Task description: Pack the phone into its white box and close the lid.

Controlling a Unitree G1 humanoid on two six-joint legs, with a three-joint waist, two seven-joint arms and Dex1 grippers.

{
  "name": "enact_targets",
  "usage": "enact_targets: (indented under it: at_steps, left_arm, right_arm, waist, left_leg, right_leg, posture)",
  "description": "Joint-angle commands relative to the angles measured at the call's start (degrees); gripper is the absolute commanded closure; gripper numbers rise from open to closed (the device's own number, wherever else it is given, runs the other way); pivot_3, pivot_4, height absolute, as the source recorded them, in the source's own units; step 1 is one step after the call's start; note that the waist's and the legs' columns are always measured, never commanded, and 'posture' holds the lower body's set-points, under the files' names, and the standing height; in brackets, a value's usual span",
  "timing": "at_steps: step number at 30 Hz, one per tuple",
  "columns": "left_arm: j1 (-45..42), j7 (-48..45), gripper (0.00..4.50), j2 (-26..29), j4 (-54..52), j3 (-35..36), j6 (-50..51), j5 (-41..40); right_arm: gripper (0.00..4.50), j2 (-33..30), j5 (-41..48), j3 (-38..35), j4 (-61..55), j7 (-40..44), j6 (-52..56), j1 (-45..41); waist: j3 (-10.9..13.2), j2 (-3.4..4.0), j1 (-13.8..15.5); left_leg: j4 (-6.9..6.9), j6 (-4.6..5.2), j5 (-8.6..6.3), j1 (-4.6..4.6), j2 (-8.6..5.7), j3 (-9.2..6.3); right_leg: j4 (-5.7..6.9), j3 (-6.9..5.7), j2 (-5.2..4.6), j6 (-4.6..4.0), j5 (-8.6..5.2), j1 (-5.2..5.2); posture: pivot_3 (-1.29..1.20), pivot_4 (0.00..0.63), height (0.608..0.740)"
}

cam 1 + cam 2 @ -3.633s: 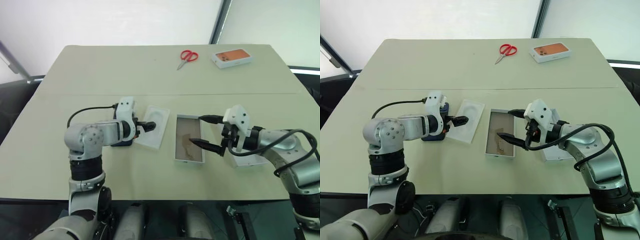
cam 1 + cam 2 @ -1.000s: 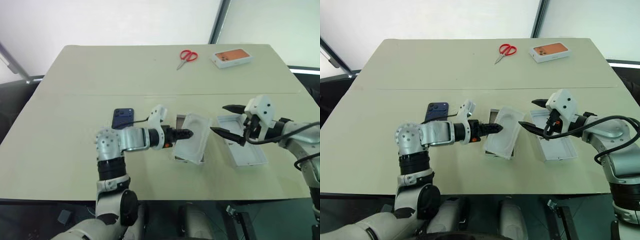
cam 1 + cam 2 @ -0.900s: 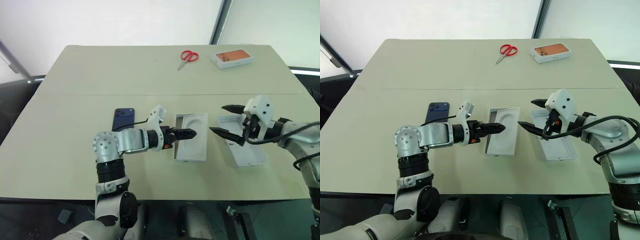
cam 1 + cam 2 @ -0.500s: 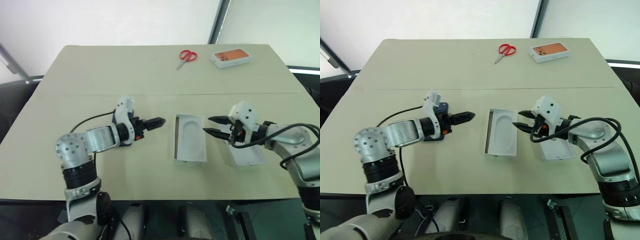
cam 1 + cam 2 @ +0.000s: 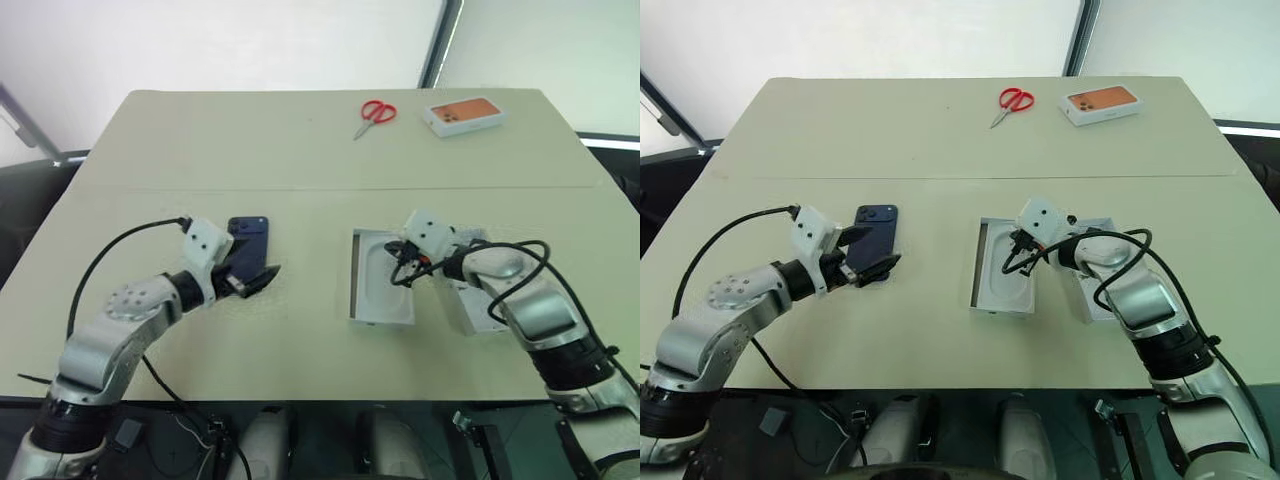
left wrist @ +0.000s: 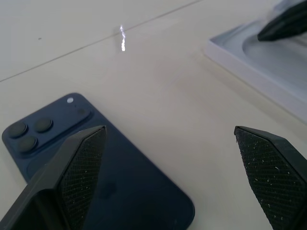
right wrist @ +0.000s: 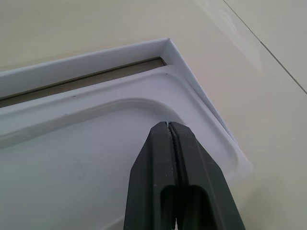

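The dark blue phone (image 5: 248, 238) lies flat on the table, camera cluster up. My left gripper (image 6: 169, 129) is open and low over the phone's near end, one finger (image 6: 81, 163) above the phone and the other beside it. To the right stands the white box (image 5: 352, 275) with a white moulded tray (image 7: 96, 143) lying in it. My right gripper (image 7: 169, 125) is shut, empty, its tips just over the tray's far corner. The lid (image 5: 463, 303) lies inside-up right of the box, partly hidden by my right arm.
Red scissors (image 5: 375, 112) and a white box with an orange phone picture (image 5: 462, 115) sit at the table's far edge. A seam line runs across the table behind the phone and box.
My left gripper let the tray settle into the box, then drew back left to the phone, staying open. My right gripper came down and left from the lid to the box and shut.
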Motion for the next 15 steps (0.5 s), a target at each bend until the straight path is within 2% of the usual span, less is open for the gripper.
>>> enact_targets:
  at_steps: [1, 8, 15]
  left_arm:
    - [1.8, -4.1, 0.00, -0.8, -0.7, 1.6, -4.5, -0.1]
    - [4.8, -6.0, 0.00, -2.5, -1.4, 4.4, -5.7, -1.1]
    - [5.9, -6.1, 0.00, -3.0, -1.9, 4.5, -5.7, -0.5]
  right_arm:
    - [4.46, 2.1, -2.2, 1.0, 1.2, -0.9, -1.2, -2.1]
    - [4.46, 7.4, -4.0, 3.0, 3.3, -1.1, -1.4, -4.1]
    - [4.46, 9.1, -3.5, 2.8, 1.2, 0.1, -0.1, -3.8]
  waist:
    - [0.0, 0.00, -0.1]
    - [0.0, 0.00, -0.8]
    - [0.0, 0.01, -1.3]
  left_leg:
    - [0.00, 0.09, -0.05, 0.00, 0.00, -0.01]
    - [-0.02, 0.19, -0.11, 0.01, 0.04, -0.04]
    - [-0.01, 0.25, -0.14, 0.01, 0.05, -0.06]
  right_leg:
    - [0.00, 0.00, 0.00, 0.00, 0.00, 0.00]
    - [0.05, -0.02, 0.05, 0.01, 0.01, -0.03]
    - [0.08, -0.04, 0.07, 0.02, 0.01, -0.03]
  posture:
    - [0.00, 0.150, 0.697]
    - [0.00, 0.150, 0.697]
    - [0.00, 0.150, 0.697]
